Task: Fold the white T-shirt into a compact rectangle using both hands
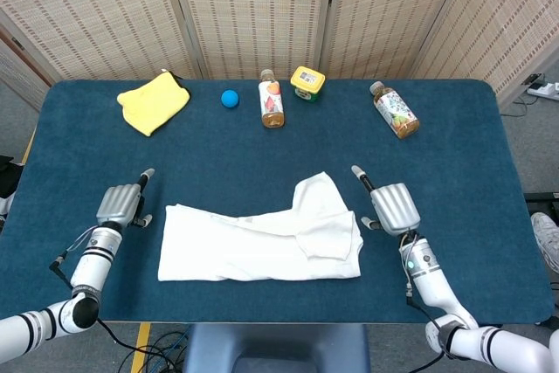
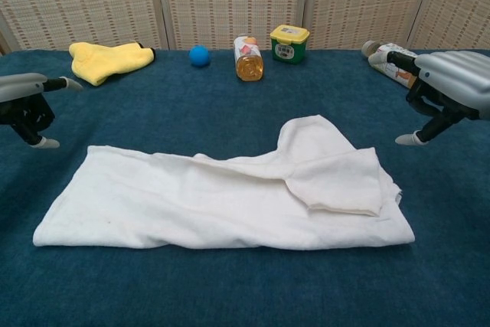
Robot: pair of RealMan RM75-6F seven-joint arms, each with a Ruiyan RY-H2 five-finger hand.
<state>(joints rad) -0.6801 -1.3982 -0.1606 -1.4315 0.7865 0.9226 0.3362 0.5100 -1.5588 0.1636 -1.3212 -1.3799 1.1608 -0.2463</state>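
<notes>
The white T-shirt lies on the table, toward the near edge and roughly centred between the left and right edges. It forms a long band running left to right, with one sleeve flap folded over near its right end and a rounded lobe rising toward the far edge. Its near hem is fairly straight; the far hem is uneven and creased.

The left hand sits just beside the shirt's left end, apart from the cloth, fingers spread and holding nothing. The right hand sits just beside the shirt's right end, also clear of the cloth, fingers apart and empty; in the chest view its fingertips hang above the table surface.

Bare blue surface surrounds the shirt on all sides, with a broad open strip between it and the far edge.

Along the far edge stand:
- a yellow cloth near the far left corner;
- a blue ball;
- an orange-capped bottle, lying down;
- a yellow-lidded jar;
- a second bottle, lying toward the far right.

All are well apart from the shirt and both hands.
</notes>
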